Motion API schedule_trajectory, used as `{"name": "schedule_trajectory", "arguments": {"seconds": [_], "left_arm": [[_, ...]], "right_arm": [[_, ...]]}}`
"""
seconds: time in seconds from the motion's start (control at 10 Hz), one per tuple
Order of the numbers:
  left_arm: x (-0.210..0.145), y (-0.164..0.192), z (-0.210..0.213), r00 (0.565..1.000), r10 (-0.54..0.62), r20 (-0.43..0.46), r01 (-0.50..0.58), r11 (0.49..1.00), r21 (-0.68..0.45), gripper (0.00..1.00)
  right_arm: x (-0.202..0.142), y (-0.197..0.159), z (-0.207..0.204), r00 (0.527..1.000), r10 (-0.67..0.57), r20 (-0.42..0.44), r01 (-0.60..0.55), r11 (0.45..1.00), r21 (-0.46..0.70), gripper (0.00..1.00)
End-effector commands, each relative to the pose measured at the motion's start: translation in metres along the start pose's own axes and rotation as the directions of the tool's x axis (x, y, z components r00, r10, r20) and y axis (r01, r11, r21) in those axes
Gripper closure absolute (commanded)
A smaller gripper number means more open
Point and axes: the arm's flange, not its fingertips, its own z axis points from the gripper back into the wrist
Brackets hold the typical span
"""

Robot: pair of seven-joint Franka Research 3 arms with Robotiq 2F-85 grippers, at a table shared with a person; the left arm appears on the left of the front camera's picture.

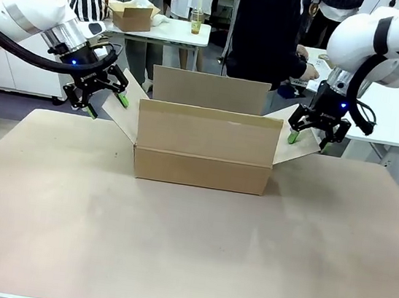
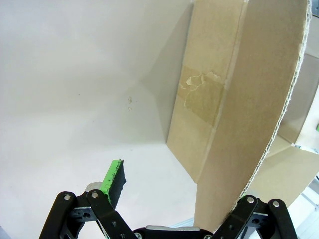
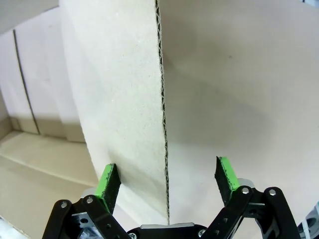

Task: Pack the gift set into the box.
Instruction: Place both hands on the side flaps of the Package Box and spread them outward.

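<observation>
The box (image 1: 203, 146) stands between the 2 of them: left gripper (image 1: 107, 106) and right gripper (image 1: 309, 141) — each spread wide, straddling a side flap (image 3: 124, 99).

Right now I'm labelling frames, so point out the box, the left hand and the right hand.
box (image 1: 201, 171), front view, near wall
left hand (image 1: 106, 107), front view, midway between its fingertips
right hand (image 1: 309, 141), front view, midway between its fingertips

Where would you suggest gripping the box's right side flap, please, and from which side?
Pinch the right flap at its free outer edge, coming in from the right end of the box. It is a thin sheet splayed outward, and the open right gripper straddles that edge.
</observation>
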Motion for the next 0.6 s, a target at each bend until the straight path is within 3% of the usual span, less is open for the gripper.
{"name": "schedule_trajectory", "arguments": {"seconds": [0.0,0.5], "left_arm": [[-0.0012,0.0009,0.0022,1.0,0.003,0.005,-0.003,1.0,0.015,0.0],[-0.0012,0.0009,0.0022,1.0,0.003,0.005,-0.003,1.0,0.015,0.0]], "right_arm": [[0.0009,0.0027,0.0039,1.0,-0.019,0.01,0.019,0.999,-0.028,0.0],[0.0009,0.0027,0.0039,1.0,-0.019,0.01,0.019,0.999,-0.028,0.0]]}}
